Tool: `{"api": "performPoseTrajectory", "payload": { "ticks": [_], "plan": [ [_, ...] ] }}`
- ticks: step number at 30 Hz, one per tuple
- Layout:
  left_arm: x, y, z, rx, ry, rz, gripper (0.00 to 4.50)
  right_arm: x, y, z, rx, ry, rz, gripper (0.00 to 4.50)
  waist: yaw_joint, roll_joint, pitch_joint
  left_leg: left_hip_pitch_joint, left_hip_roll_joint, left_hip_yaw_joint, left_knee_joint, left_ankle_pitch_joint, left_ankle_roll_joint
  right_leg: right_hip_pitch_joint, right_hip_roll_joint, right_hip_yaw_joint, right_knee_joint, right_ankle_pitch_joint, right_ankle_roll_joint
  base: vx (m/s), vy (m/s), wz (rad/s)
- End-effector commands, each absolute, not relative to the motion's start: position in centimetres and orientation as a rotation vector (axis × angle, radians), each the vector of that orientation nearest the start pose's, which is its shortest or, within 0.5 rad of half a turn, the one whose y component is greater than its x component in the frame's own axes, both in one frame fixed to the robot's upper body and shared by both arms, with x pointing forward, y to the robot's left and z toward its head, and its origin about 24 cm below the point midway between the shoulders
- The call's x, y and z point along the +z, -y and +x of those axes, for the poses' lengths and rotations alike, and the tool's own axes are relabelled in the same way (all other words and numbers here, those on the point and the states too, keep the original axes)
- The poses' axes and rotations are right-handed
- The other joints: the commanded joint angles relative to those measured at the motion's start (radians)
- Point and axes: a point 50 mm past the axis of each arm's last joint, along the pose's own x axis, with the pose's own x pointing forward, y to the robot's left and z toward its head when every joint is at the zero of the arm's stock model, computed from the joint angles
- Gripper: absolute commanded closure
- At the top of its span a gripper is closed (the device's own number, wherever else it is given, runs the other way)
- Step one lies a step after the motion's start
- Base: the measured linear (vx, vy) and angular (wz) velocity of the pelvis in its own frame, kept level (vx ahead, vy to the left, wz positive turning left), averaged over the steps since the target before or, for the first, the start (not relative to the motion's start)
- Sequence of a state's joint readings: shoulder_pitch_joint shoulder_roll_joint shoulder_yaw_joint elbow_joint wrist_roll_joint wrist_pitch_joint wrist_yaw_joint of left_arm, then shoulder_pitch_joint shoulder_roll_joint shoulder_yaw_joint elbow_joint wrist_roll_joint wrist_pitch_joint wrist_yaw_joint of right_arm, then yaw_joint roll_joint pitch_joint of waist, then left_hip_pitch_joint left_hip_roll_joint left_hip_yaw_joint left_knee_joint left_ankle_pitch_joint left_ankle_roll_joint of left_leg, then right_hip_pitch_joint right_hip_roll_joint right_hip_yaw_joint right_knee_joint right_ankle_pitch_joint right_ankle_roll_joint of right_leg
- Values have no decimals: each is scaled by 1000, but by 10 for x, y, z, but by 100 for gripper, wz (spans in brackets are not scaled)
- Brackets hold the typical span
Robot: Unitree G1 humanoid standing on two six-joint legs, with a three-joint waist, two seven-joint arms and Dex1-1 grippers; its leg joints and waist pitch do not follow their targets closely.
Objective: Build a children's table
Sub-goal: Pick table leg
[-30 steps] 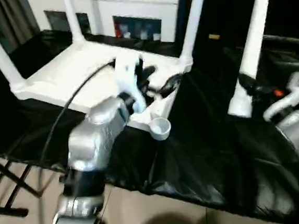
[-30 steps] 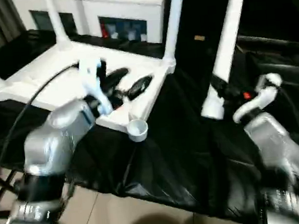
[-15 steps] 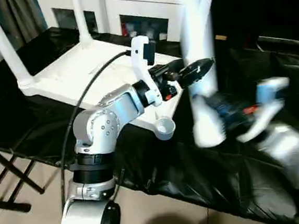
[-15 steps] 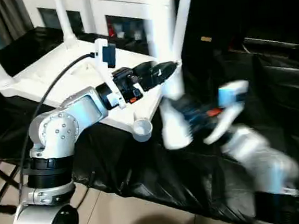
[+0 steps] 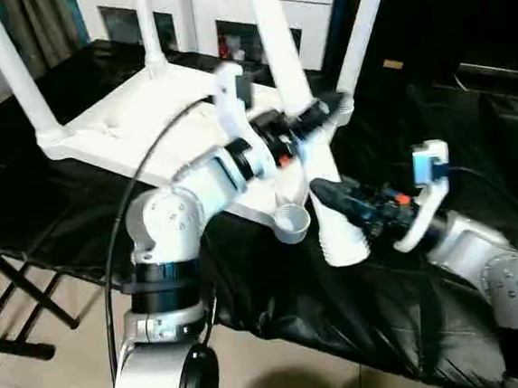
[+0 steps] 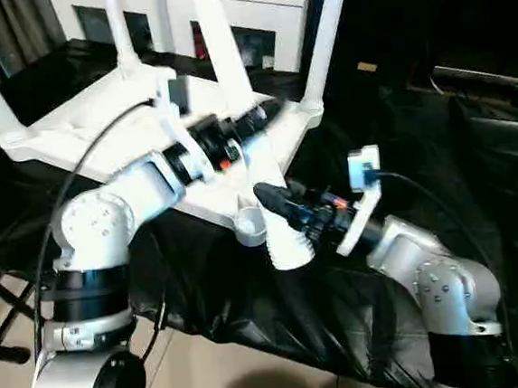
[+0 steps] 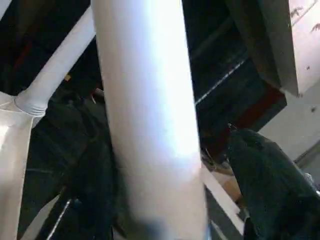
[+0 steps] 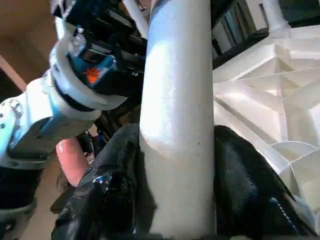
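The white tabletop lies upside down on the black cloth, ribs up, with three white legs standing in its corner sockets. The near corner socket is empty. The fourth leg leans over that corner, its thick end just right of the socket. My right gripper is shut on the leg near its thick end; its black fingers press both sides of the leg. My left gripper straddles the leg higher up, open, with a gap at one finger.
A white cabinet with glass doors stands behind the table. Black cloth covers the work table to its front edge. Folding stand legs and tiled floor show at the lower left. A black cable loops over my left arm.
My right gripper has swung the fourth leg left, bringing its thick end beside the empty corner socket. My left gripper has reached around the leg's middle. The camera has shifted too.
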State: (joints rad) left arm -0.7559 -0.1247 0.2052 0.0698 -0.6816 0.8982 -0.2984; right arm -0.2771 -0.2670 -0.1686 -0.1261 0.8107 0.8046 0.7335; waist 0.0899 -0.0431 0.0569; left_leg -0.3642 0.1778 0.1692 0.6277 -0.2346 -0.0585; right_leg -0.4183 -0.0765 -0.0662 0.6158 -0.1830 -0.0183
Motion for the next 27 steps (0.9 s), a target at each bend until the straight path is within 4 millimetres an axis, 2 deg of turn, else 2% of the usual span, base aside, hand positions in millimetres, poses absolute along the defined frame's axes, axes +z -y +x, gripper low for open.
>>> {"api": "performPoseTrajectory", "payload": {
  "ticks": [1,2,3,8,9,13,14,16,17,19,22,23,24,26,27],
  "plan": [
    [191,-40,327,-903,-164,-695,126,123,149,274,977,-127,571,265,4,-17,-70,0,43,-11,-69,90,107,70,-69,47,-58,-80,-219,0,0,0],
    [190,-39,327,-907,-164,-701,134,123,148,274,976,-125,572,265,3,-17,-69,0,43,-10,-69,86,108,70,-69,47,-59,-87,-216,0,0,0],
    [191,-38,326,-912,-165,-707,161,123,147,273,978,-125,574,265,3,-20,-68,0,43,-10,-70,82,108,70,-69,48,-60,-99,-212,0,0,0],
    [191,-33,323,-942,-170,-712,181,122,143,272,986,-128,587,265,3,-18,-68,0,44,-12,-70,84,102,69,-68,47,-59,-96,-207,0,0,0],
    [191,-33,323,-940,-173,-714,205,121,143,272,983,-129,588,265,4,-18,-69,1,44,-11,-70,84,102,69,-69,47,-59,-94,-208,0,0,0],
    [193,-33,324,-933,-168,-713,225,123,139,273,986,-126,589,265,4,-17,-70,1,43,-12,-69,94,106,71,-68,47,-56,-71,-214,0,0,0],
    [193,-34,324,-930,-167,-706,248,123,139,273,987,-125,585,265,3,-14,-69,1,43,-11,-68,94,105,70,-68,47,-57,-70,-214,0,0,0],
    [193,-34,325,-933,-167,-692,251,123,138,274,984,-123,574,265,3,-15,-70,1,44,-12,-68,95,104,71,-68,47,-56,-65,-216,0,0,0],
    [193,-35,325,-935,-159,-672,255,124,137,274,991,-126,570,230,3,-15,-70,1,44,-12,-69,92,103,71,-68,47,-57,-70,-215,0,0,0],
    [196,-35,325,-962,-143,-638,268,123,137,274,1001,-142,557,195,3,-16,-71,2,43,-12,-68,98,103,72,-67,48,-55,-63,-213,0,0,0],
    [200,-34,325,-992,-118,-567,269,124,139,275,1028,-173,525,175,3,-12,-71,3,43,-12,-68,102,103,71,-67,48,-54,-63,-209,0,0,0],
    [202,-34,325,-1017,-114,-541,270,124,141,277,1036,-188,494,163,3,-8,-72,4,43,-13,-67,105,100,70,-65,46,-53,-62,-208,0,0,0],
    [202,-34,324,-1026,-112,-534,270,124,142,278,1038,-194,481,163,3,-10,-71,4,43,-12,-67,105,98,71,-65,47,-53,-59,-207,0,0,0],
    [205,-34,323,-1062,-104,-508,270,124,145,279,1068,-236,442,146,3,-6,-72,4,42,-11,-67,97,91,73,-66,48,-51,-46,-219,0,0,0],
    [205,-34,323,-1071,-104,-503,270,124,146,279,1080,-249,429,136,3,-8,-73,3,41,-11,-66,98,91,74,-65,47,-51,-42,-221,0,0,0]
  ]
}}
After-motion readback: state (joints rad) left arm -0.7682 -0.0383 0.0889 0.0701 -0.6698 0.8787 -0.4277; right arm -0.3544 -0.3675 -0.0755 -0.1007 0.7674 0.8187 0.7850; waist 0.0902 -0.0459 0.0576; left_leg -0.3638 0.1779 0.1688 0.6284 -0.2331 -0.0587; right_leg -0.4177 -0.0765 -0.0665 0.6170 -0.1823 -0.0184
